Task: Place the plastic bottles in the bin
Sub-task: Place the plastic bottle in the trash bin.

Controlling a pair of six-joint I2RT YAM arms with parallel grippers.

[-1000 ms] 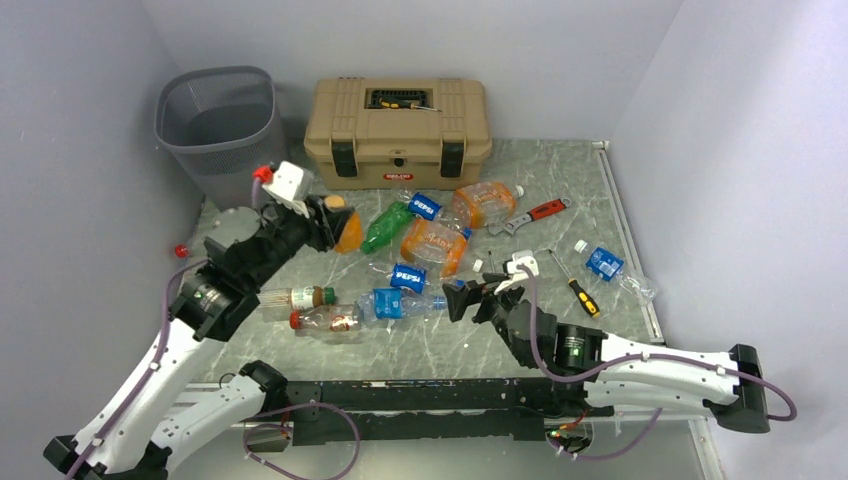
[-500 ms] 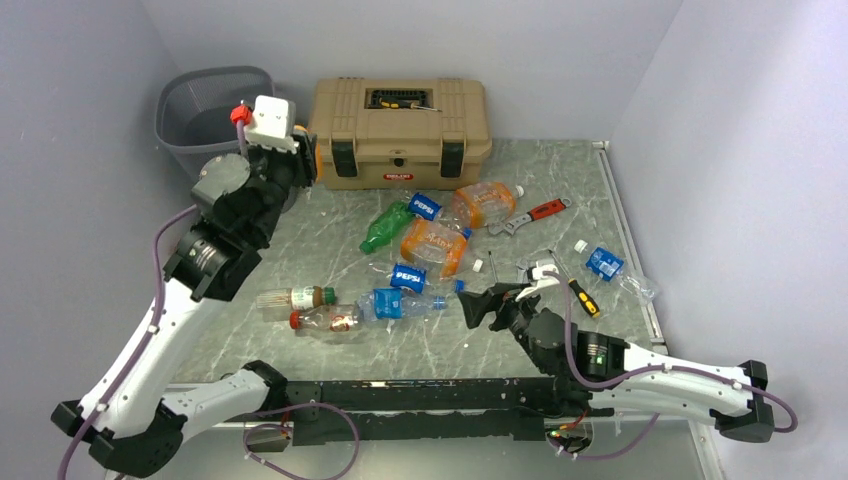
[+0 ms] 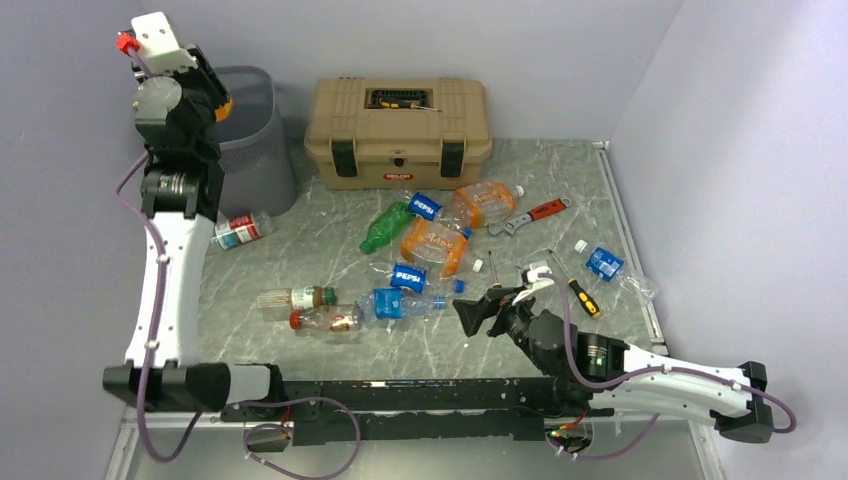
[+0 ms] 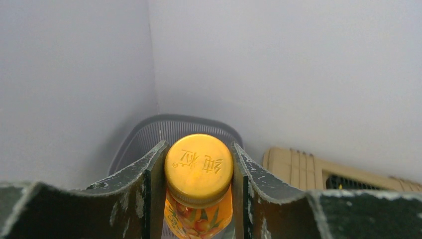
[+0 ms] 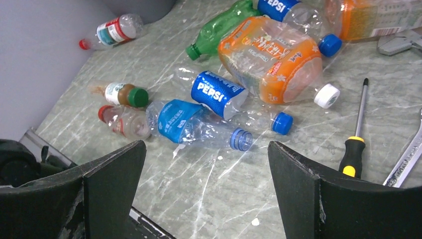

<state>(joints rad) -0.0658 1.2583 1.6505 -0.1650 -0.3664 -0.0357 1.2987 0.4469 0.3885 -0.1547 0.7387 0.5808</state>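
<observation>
Plastic bottles lie all over the desk [image 3: 330, 225], and one more is up in the air. The left end effector [image 4: 198, 154] is lifted high at the back left and squeezes an orange bottle [image 4: 199, 214] by its neck, just under the yellow cap. The bin [image 3: 255, 140] stands in the corner beside the toolbox [image 3: 398, 130], and in the left wrist view its open top sits below and a bit ahead of the bottle. I think the drop comes next, and this is where it could go wrong. From above, the end effector seems to be near the bin's left rim and not over the middle, so if it lets go now the bottle may hit the rim and bounce back onto the desk, or slip down between the bin and the wall. The bin looks light, so a bump from the arm could tip it. The right end effector [image 5: 206, 149] is wide and holds nothing; it hangs low over the desk, near a Pepsi bottle [image 3: 408, 277] and a screwdriver [image 3: 578, 290]. A green bottle [image 3: 385, 228] and a red-and-white bottle [image 3: 240, 230] wait too, so most of the job is not done.
</observation>
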